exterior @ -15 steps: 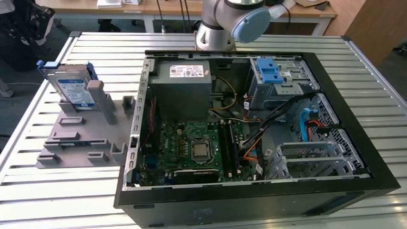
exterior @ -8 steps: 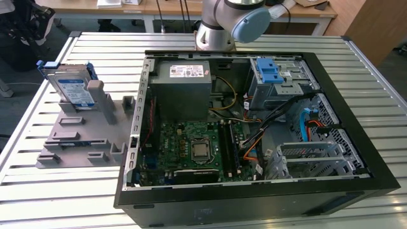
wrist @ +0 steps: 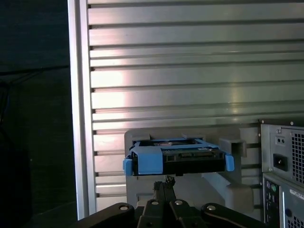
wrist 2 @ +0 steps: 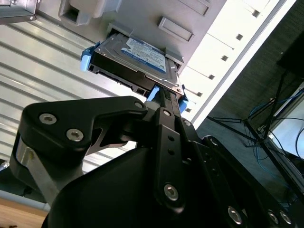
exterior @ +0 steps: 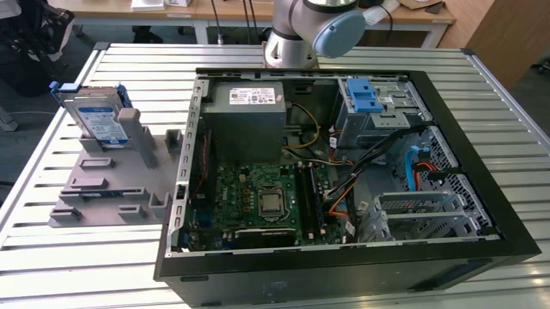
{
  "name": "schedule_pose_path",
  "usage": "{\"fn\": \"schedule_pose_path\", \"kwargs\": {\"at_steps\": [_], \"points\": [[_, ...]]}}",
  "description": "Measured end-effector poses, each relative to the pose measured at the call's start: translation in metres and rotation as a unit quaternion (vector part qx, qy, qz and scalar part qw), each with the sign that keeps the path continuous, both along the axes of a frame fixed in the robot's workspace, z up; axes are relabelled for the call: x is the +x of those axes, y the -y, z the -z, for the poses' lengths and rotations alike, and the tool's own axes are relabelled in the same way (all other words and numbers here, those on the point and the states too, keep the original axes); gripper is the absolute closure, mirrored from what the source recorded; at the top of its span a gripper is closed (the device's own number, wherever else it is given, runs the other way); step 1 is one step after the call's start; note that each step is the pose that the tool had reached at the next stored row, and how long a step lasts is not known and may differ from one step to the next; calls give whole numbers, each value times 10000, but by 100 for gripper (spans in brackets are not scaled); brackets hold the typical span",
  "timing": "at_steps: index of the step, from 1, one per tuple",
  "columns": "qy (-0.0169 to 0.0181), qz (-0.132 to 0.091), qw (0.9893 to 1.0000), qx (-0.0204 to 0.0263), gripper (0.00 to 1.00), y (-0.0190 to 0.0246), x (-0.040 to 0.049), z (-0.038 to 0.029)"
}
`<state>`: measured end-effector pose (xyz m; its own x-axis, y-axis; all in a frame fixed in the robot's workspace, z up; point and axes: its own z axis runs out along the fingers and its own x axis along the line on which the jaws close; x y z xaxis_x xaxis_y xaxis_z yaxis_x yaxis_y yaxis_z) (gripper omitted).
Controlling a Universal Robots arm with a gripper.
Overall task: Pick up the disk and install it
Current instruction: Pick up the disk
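Black gripper (wrist 2: 166, 97) (wrist: 166, 182), closest to both wrist cameras: we log its fingers (wrist 2: 167, 108) (wrist: 164, 188) as clenched together, nothing between them. Their tips point at the disk and stand short of it, with no contact that we can see.

Disk (exterior: 99, 119) (wrist 2: 137, 59) (wrist: 178, 159): silver hard drive with a white-and-blue label, framed by a blue carrier bracket (wrist: 142, 161). We find it standing on edge in a slot at the far end of a grey moulded fixture (exterior: 112, 187) (wrist 2: 142, 19). It is outside the computer case and not installed.

Fixture: lies flat on the slatted metal tabletop (exterior: 35, 193) (wrist: 190, 71), just beside the case, on the exterior view's left.

Computer case (exterior: 344, 270) (wrist: 285, 161): black tower laid on its side, panel off. Inside we list a grey power supply (exterior: 249, 122) with a white sticker, a green motherboard (exterior: 257, 193) below it, a blue latch piece (exterior: 365, 96) on the metal drive cage toward the exterior view's right, and loose cables running between them.

Robot arm (exterior: 310, 32): grey and blue-capped, rising at the far edge of the tabletop behind the case.
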<state>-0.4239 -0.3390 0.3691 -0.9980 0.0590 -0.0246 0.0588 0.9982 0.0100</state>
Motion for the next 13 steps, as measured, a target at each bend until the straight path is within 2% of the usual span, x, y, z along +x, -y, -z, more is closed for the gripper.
{"fn": "schedule_pose_path", "kwargs": {"at_steps": [13], "points": [[1, -226, 9997, 0, 89, 0, 0, 2]]}}
